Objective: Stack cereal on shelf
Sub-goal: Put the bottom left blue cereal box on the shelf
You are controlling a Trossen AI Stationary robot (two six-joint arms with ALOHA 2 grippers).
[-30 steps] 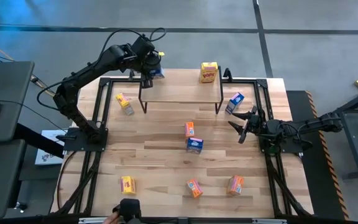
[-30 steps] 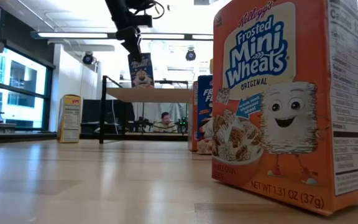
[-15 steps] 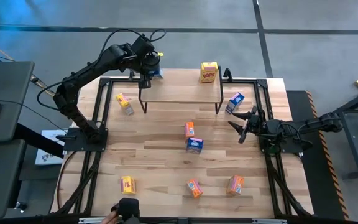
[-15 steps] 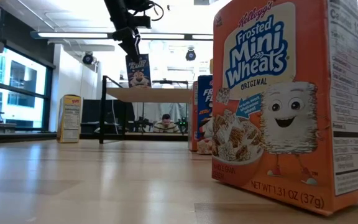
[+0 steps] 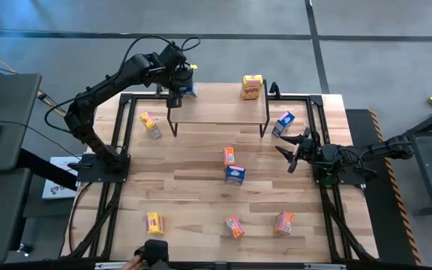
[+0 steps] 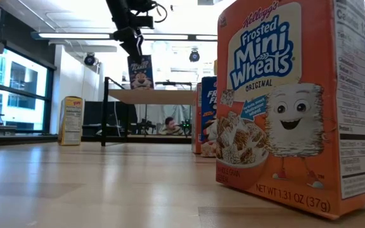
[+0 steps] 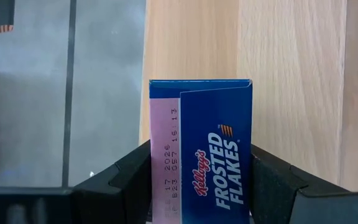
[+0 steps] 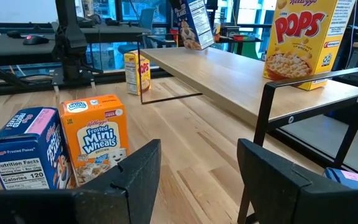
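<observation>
The shelf point(image 5: 217, 112) stands at the table's far middle, with a yellow Pops cereal box point(image 5: 252, 87) upright at its far right end. My left gripper point(image 5: 181, 87) is over the shelf's far left end, shut on a blue Frosted Flakes cereal box point(image 6: 140, 71). The box's bottom edge is just at the plank point(image 6: 151, 96); whether it touches, I cannot tell. My right gripper point(image 5: 291, 154) waits open by the table's right side, nothing between its fingers point(image 8: 135, 174). My left gripper pinches the blue box between its two fingers, one on each of two opposite sides point(image 7: 157, 180), near the box's upper end. The fingers slant down at it from above. The box hangs below them, slightly tilted, its printed front point(image 6: 142, 77) toward the table's near edge.
Loose cereal boxes stand on the table: yellow point(image 5: 151, 125) left of the shelf, blue point(image 5: 283, 124) to its right, orange point(image 5: 229, 156) and blue point(image 5: 235, 175) mid-table, and yellow point(image 5: 154, 223), orange point(image 5: 234, 226) and orange point(image 5: 284, 223) near the front. A person's hand point(image 5: 136, 262) shows at the near edge.
</observation>
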